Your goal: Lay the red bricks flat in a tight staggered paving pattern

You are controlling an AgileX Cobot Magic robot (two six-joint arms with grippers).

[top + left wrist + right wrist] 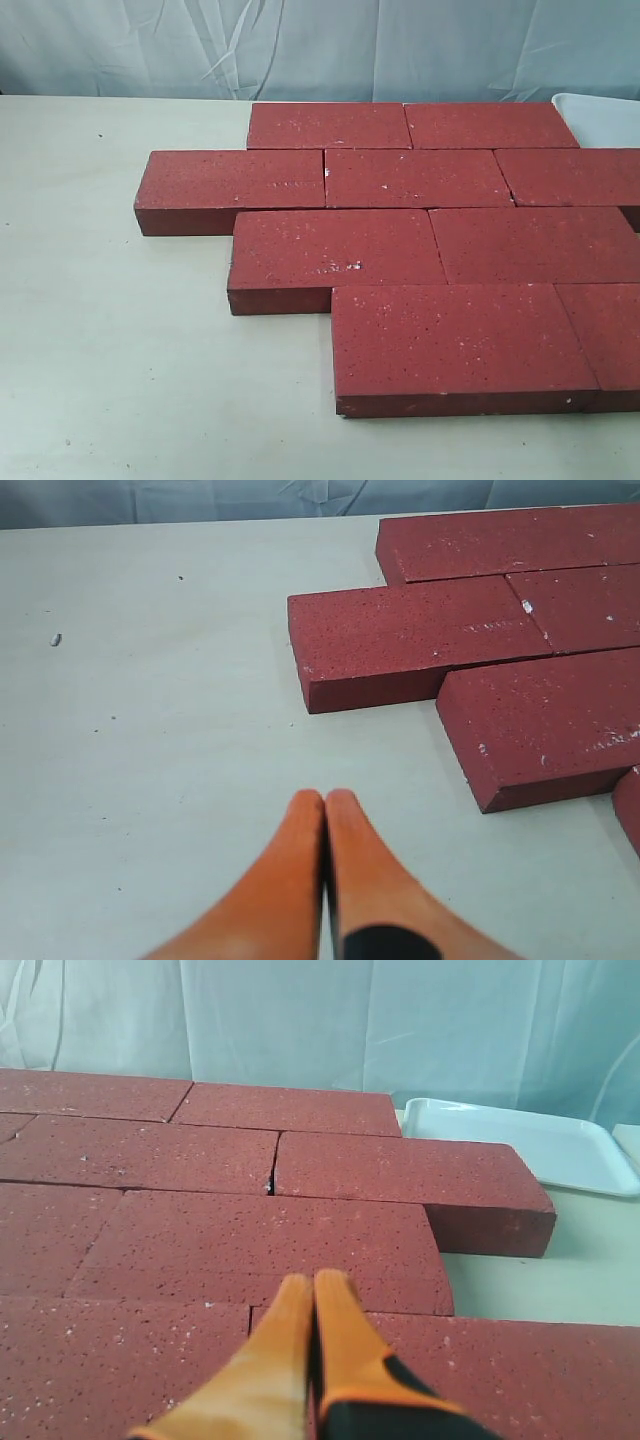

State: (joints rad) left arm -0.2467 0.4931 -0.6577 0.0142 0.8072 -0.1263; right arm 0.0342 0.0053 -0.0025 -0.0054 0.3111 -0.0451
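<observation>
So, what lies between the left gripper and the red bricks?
Only bare table; the left wrist view shows the shut left gripper short of the red bricks.

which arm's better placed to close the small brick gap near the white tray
Right. The right end effector hangs over the red bricks near that gap; the left end effector is over the table, farther off.

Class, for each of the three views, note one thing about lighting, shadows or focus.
Exterior view: soft, even light; the red bricks cast only faint shadows on the table. Left wrist view: the left gripper, jaws shut, looks soft near the lens while bricks are sharp. Right wrist view: the right gripper is likewise soft; the white tray is brightest.
</observation>
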